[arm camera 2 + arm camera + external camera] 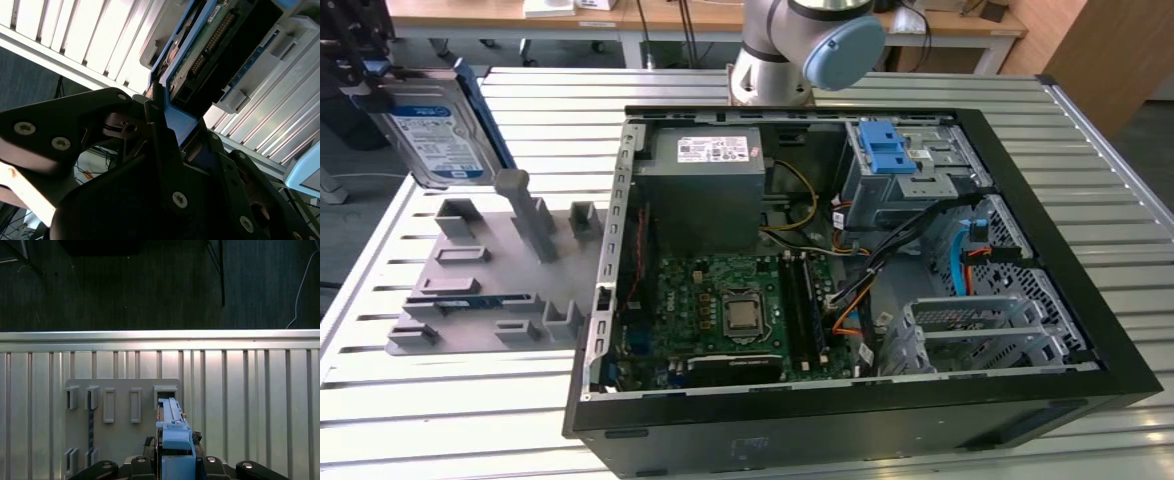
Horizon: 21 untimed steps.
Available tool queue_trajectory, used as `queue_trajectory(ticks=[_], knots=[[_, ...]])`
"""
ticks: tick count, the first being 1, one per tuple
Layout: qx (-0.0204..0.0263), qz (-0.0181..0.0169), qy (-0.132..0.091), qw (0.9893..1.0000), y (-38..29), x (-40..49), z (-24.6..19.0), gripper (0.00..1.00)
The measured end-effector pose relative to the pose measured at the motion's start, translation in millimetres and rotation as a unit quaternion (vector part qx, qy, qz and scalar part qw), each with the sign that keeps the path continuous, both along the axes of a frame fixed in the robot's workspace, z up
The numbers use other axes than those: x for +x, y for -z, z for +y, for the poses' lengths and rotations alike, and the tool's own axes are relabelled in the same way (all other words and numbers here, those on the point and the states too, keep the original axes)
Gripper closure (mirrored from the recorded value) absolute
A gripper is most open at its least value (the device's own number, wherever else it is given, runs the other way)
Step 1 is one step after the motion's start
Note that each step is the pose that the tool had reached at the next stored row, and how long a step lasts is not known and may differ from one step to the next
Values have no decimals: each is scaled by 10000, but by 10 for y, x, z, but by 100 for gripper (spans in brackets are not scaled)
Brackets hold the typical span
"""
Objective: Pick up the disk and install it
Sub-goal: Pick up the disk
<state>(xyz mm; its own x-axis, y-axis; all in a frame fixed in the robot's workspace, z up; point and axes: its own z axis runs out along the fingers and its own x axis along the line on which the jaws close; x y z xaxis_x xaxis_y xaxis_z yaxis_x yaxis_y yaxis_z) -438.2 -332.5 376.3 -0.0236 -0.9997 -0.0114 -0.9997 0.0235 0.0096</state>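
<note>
Table of silver slats carries the whole scene. On it, towards the exterior view's right, a black computer case lies on its side with the panel off, showing a grey power supply, a green motherboard and a silver drive cage. Just beside the case, on the exterior view's left, sits a grey fixture with upright posts and slots. The disk hangs in the air over the far end of that fixture, label facing the exterior camera, blue bracket around its edge, apart from the posts below. The gripper is clamped on the disk's blue bracket; in the second wrist view one finger presses against the blue plastic
</note>
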Motion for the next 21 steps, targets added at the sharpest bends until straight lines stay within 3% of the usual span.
queue_trajectory(ticks=[21], knots=[[0, 1, 0, 10000, -159, 0, 0, 64]])
